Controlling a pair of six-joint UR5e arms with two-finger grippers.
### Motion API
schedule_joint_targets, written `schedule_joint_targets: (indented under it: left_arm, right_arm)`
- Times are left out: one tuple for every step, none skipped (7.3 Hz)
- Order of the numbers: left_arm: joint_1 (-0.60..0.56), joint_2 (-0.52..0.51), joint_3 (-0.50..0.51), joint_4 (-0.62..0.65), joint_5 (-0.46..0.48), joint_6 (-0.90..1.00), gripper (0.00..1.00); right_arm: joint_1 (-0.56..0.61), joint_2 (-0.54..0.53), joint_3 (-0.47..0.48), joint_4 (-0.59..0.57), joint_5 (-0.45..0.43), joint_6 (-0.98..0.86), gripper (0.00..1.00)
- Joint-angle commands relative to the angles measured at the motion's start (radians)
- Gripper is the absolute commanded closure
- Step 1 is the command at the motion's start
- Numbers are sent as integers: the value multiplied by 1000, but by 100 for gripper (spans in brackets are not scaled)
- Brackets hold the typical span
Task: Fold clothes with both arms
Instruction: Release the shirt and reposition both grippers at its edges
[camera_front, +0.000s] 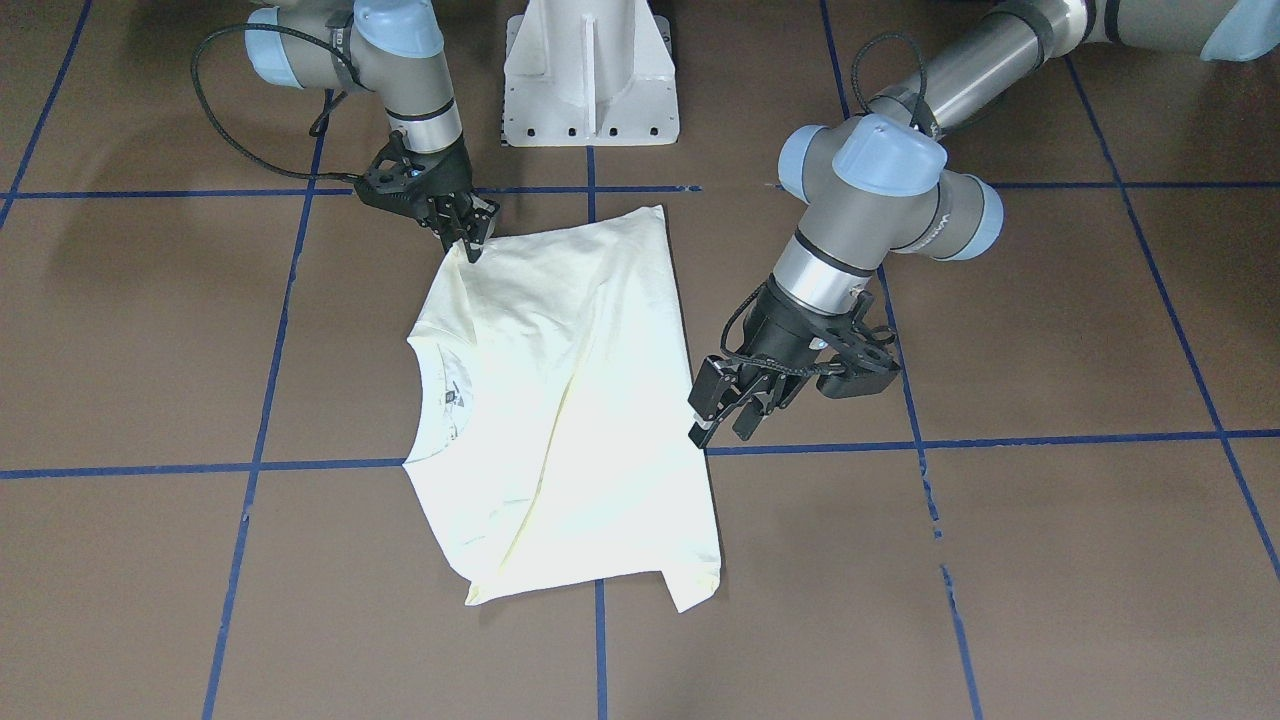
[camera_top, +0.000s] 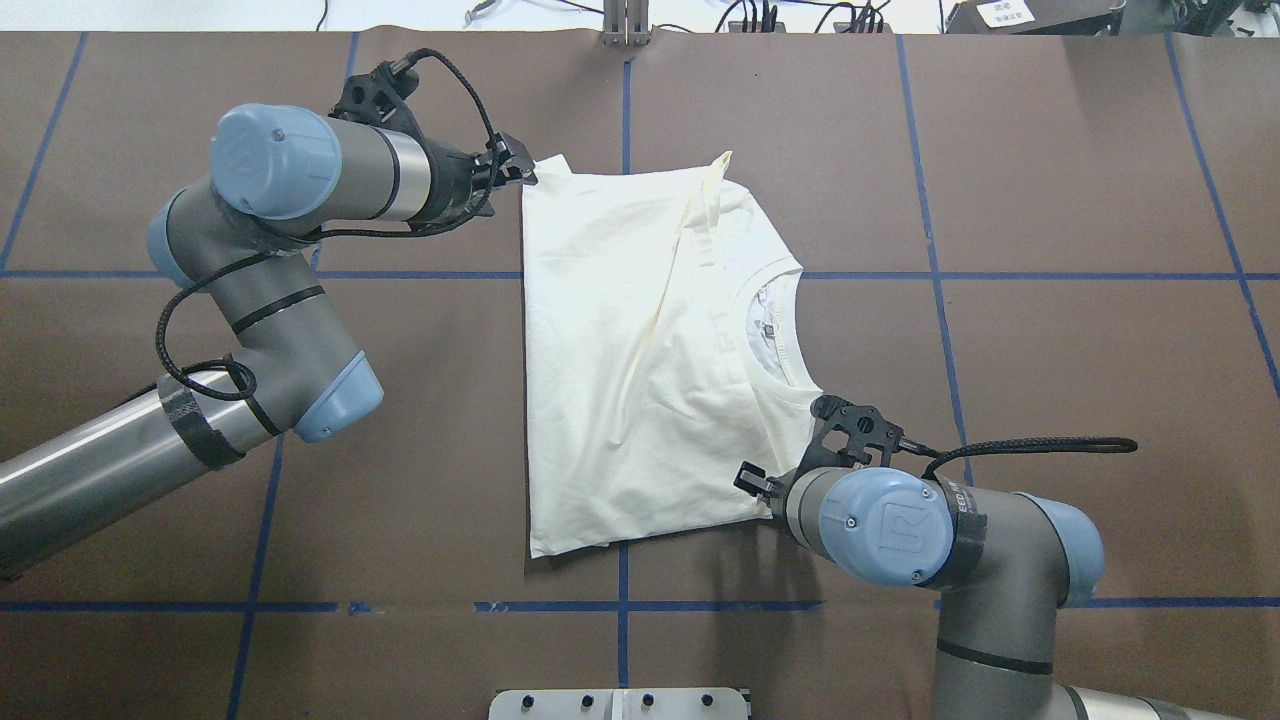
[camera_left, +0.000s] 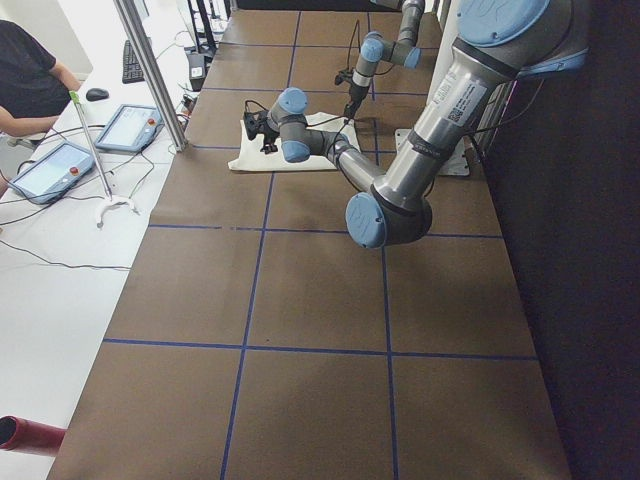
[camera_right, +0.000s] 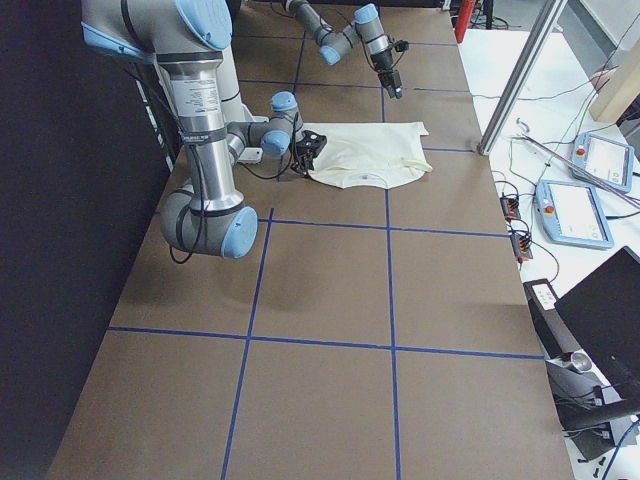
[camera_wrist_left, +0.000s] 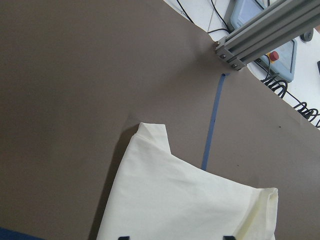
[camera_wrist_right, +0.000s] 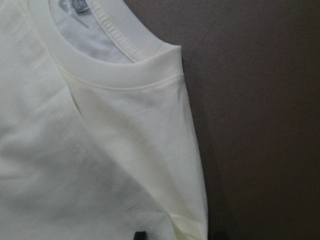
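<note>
The cream-white long-sleeved T-shirt lies on the brown worktop, sleeves apparently folded in; the body folds remain. The left claw gapes wide. The right claw straddles the shoulder; whether it grips cannot be told.

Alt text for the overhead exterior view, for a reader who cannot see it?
A cream-white T-shirt lies partly folded on the brown table with blue tape lines, neckline toward the right. The black left gripper is by its far left corner, the right gripper by its near right corner.
</note>
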Motion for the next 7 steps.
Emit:
schedule_joint_targets:
  left_arm:
    - [-1, 3, -4, 0, 0, -4, 31]
    - [-1, 3, -6, 0, 0, -7, 31]
    - [1, 3, -10, 0, -3, -19, 31]
    - [10, 39, -54, 3, -5, -84, 31]
    - [94, 123, -204, 14, 0, -149, 31]
    - [167, 223, -337, 23, 3, -227, 31]
    - [255, 284, -404, 43, 14, -279, 31]
  right_arm:
    - [8, 1, 6, 0, 2, 0, 100]
    - [8, 3, 19, 0, 5, 0, 100]
    - [8, 1, 39, 0, 6, 0, 100]
    - [9, -14, 99, -23, 6, 5, 100]
    - [-3, -28, 178, -85, 14, 53, 100]
    - [-49, -49, 199, -89, 12, 86, 100]
    - [-51, -49, 213, -91, 14, 86, 100]
